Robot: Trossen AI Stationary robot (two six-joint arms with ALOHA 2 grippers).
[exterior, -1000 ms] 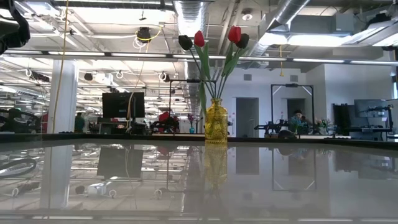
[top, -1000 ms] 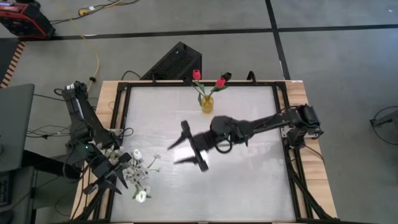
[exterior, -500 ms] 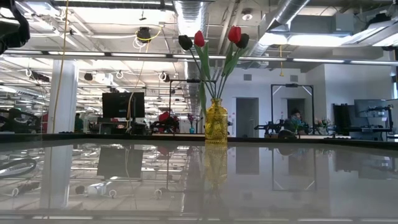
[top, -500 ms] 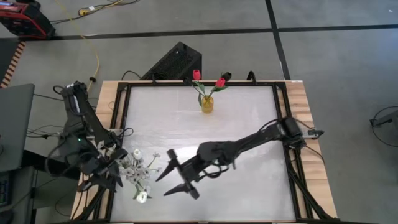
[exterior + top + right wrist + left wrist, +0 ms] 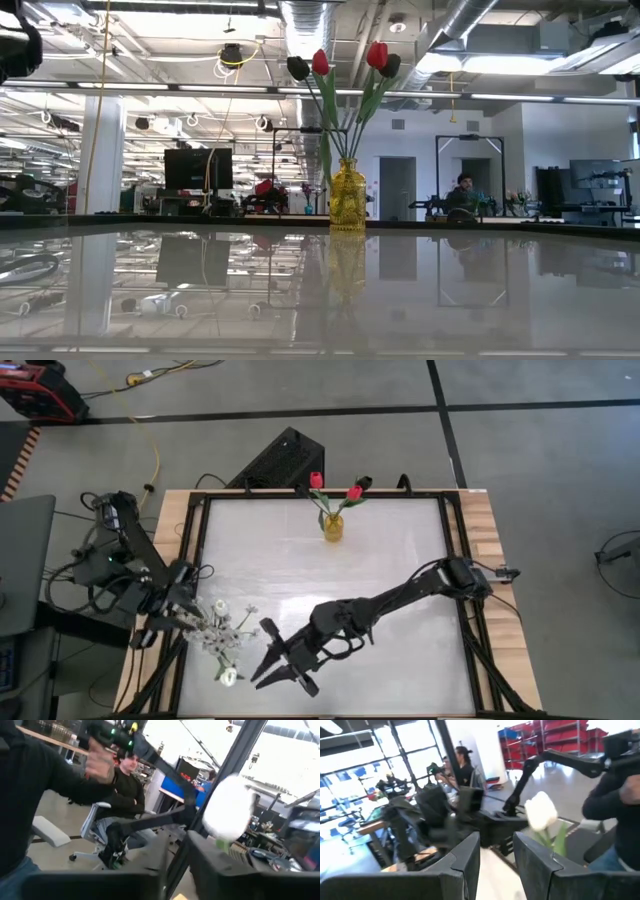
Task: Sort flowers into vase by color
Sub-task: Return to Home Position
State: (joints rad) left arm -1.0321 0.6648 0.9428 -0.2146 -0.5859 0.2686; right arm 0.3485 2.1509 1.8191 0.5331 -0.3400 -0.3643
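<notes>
A yellow vase [image 5: 333, 527] [image 5: 347, 197] at the table's far edge holds two red tulips [image 5: 316, 480]. A bunch of white flowers [image 5: 215, 635] stands upright at the near left, with a white tulip bud [image 5: 228, 675] at its near end. My right gripper [image 5: 253, 680] [image 5: 176, 850] reaches across to that bud [image 5: 227, 815]; its fingertips are drawn together just right of it. My left gripper [image 5: 185, 618] [image 5: 497, 837] stands at the bunch's left side, fingers a narrow gap apart with nothing between them. A white tulip [image 5: 540, 810] shows just beyond them. My right gripper comes at the white tulip level and high from the table's right. Whether its fingers touch the stem or the bud, I cannot tell: the wrist view is smeared and the high view shows no stem at the tips.
A black box [image 5: 280, 460] sits behind the table's far edge. The white tabletop [image 5: 390, 550] lies bare between the vase and the bunch. People sit in the room beyond [image 5: 125, 785] [image 5: 462, 767].
My right gripper has swung from the table's middle toward the near left, to the flower bunch, and its wide-open fingers have closed. My left gripper has drawn back a little toward the far edge along the bunch's left side. The bunch has stayed in place.
</notes>
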